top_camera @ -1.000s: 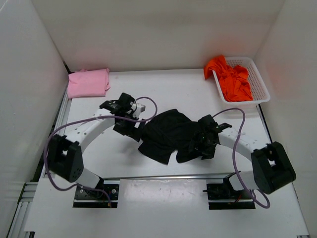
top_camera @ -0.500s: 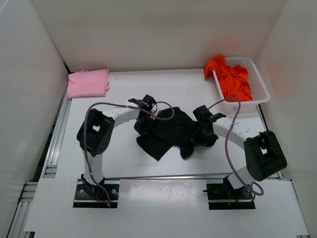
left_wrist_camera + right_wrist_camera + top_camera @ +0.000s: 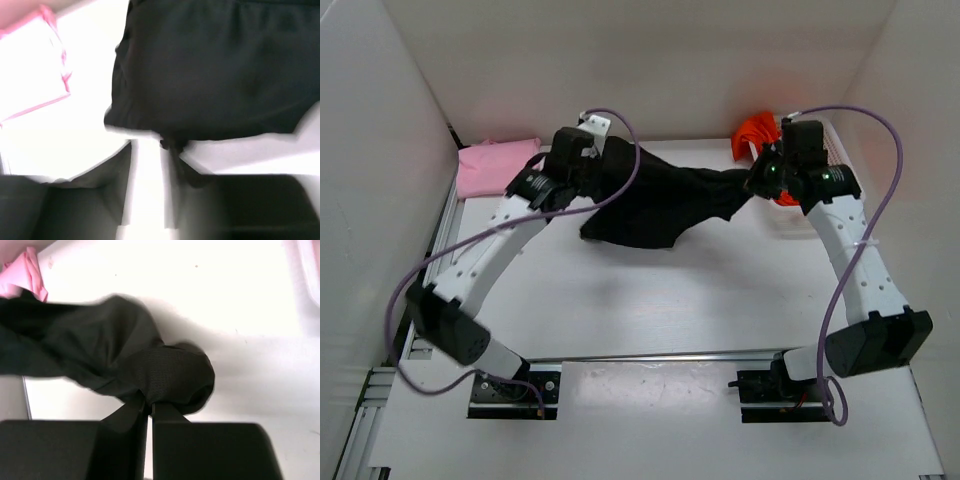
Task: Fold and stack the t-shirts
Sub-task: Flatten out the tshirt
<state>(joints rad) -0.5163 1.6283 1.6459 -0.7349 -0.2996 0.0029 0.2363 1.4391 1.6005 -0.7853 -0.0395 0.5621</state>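
Pink t-shirt (image 3: pixel 498 167): folded flat on the counter (image 3: pixel 650 290), to the far left of the black t-shirt (image 3: pixel 660 195) and clear of it. Left gripper (image 3: pixel 149 150): at the black t-shirt's left end, near the far edge of the counter. The jaws are narrow with a slim bright gap between the fingers, and the black cloth is at or just past the tip of the right-hand finger, not held between the two. The wrist view is blurred, so whether the cloth touches that finger cannot be told. Black t-shirt: spread sideways between the two grippers, with both ends raised. The middle sags and a lobe hangs down on its near-left side. Whether that lobe touches the counter cannot be told. Right gripper (image 3: pixel 150 407): at the black t-shirt's right end, fingers pressed together on a bunched fold of the cloth. That bunch casts a shadow on the counter beyond it. Orange-red t-shirt (image 3: pixel 754 130): crumpled, behind and just right of the black t-shirt's right end, largely hidden by the right arm.
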